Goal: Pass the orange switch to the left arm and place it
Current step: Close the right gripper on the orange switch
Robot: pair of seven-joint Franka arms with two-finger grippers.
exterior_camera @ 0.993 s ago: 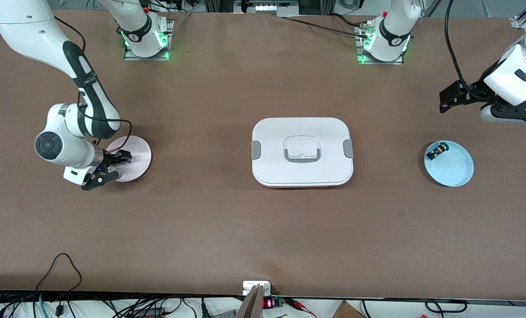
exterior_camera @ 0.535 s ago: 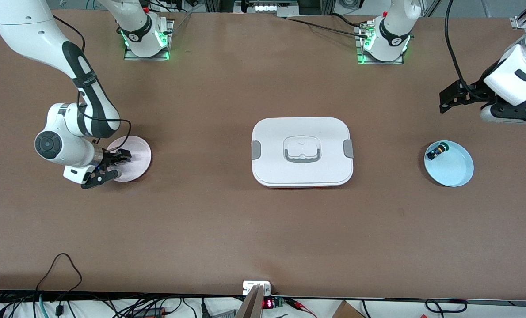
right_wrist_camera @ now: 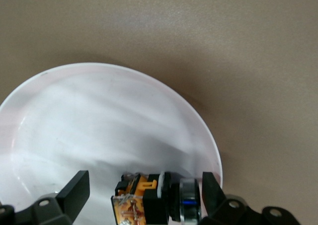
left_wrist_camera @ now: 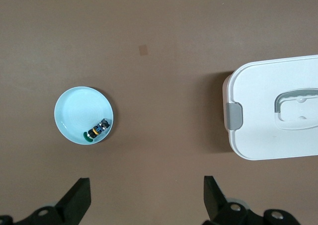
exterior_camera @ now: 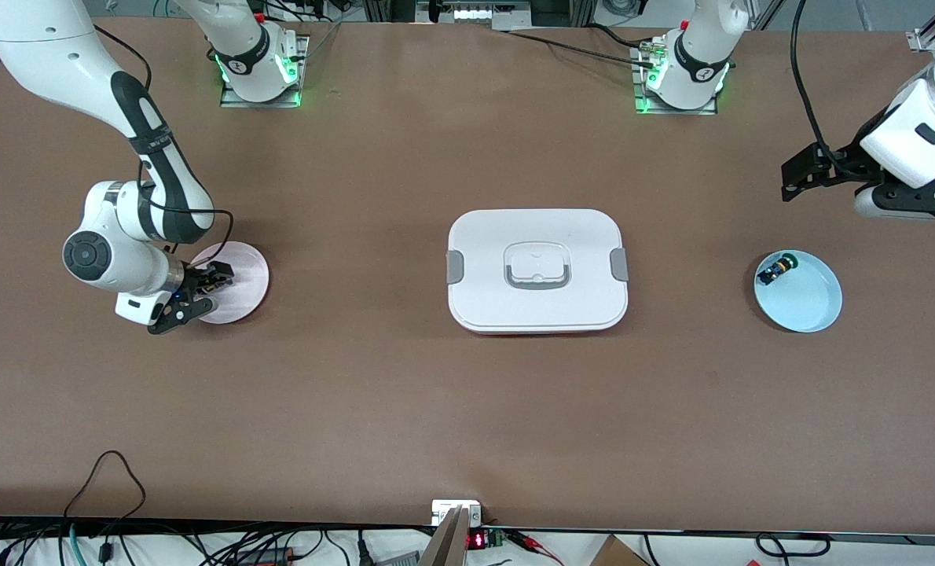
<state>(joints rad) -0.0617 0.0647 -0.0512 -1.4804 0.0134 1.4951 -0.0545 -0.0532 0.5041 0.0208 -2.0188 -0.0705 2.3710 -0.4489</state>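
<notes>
The orange switch lies on its side on the pink plate, its orange and brass terminals and black body showing in the right wrist view. My right gripper is low over the plate's edge, open, with one finger on each side of the switch. One fingertip sits close against the switch's cap end. The white box stands at the table's middle. My left gripper waits, open and empty, high over the table at the left arm's end.
A light blue plate holds the small black switch with a green-yellow tip at the left arm's end; both show in the left wrist view, the plate and the switch. The box's corner shows there too.
My right gripper has shifted very slightly at the pink plate. The left arm, the box and the blue plate have not moved.
</notes>
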